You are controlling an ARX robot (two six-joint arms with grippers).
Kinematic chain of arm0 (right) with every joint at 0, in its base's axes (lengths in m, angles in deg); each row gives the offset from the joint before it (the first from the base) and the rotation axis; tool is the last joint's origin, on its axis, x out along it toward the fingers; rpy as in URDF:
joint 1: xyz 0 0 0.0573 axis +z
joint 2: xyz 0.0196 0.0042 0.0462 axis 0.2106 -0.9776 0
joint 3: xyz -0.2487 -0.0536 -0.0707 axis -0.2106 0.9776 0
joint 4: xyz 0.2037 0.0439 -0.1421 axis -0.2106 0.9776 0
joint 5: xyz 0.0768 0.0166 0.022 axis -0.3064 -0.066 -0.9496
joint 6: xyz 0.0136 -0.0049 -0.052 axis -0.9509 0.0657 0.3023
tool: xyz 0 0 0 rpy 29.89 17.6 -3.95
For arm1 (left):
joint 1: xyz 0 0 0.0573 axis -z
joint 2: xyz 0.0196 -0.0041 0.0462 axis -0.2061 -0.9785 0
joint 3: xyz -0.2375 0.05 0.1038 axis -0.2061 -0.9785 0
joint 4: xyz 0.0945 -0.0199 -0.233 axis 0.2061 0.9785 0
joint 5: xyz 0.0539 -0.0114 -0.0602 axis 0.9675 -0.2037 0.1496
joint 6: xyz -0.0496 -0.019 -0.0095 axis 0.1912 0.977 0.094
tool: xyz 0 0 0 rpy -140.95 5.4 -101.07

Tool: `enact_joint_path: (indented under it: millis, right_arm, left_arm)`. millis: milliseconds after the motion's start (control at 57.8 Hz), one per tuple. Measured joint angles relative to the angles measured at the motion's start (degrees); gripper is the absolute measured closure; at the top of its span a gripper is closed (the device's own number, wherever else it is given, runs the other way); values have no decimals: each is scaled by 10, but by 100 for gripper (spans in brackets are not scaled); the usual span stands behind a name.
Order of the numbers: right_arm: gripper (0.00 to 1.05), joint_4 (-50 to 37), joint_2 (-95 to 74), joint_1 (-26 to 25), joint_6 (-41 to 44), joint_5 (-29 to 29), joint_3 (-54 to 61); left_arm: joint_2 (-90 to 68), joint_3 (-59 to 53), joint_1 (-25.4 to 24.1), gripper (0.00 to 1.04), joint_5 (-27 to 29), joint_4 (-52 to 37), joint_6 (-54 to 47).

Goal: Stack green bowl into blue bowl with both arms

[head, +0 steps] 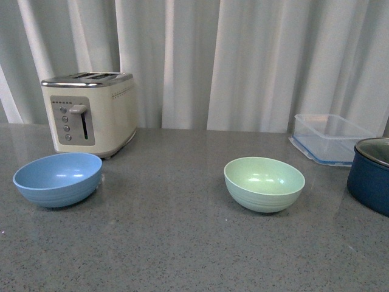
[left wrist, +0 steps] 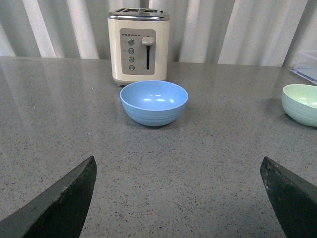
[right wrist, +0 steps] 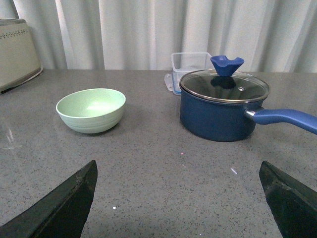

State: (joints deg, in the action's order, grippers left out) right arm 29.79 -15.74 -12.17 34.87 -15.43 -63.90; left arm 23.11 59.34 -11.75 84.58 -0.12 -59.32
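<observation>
The pale green bowl [head: 264, 183] stands upright and empty on the grey table, right of centre; it also shows in the right wrist view [right wrist: 91, 109] and at the edge of the left wrist view [left wrist: 301, 103]. The light blue bowl [head: 58, 178] stands upright and empty at the left, in front of the toaster, and shows in the left wrist view [left wrist: 154, 102]. Neither arm shows in the front view. My left gripper [left wrist: 178, 168] is open and empty, well short of the blue bowl. My right gripper [right wrist: 178, 171] is open and empty, well short of the green bowl.
A cream toaster [head: 91, 112] stands behind the blue bowl. A dark navy pot with a glass lid and blue handle [right wrist: 223, 105] stands right of the green bowl. A clear plastic container [head: 331, 137] sits at the back right. White curtains hang behind the table.
</observation>
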Motion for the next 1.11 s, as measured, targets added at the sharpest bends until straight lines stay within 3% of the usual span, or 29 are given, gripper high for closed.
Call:
enact_joint_path:
  millis: [190, 294, 363, 623, 917, 1107]
  right_arm:
    - [10, 0, 0, 0, 0, 0, 0]
    - [10, 0, 0, 0, 0, 0, 0]
    - [10, 0, 0, 0, 0, -1, 0]
    - [10, 0, 0, 0, 0, 0, 0]
    - [10, 0, 0, 0, 0, 0, 0]
    - [10, 0, 0, 0, 0, 0, 0]
  left_arm:
    - [0, 0, 1, 7, 6, -1, -3]
    - [-67, 2, 58, 7, 213, -157, -93]
    - [-129, 28, 55, 7, 268, -221, -131]
    - [-356, 231, -20, 7, 172, -166, -89]
    - [-625, 467, -43, 7, 127, 7, 30]
    - [-828, 638, -43, 7, 77, 178, 102]
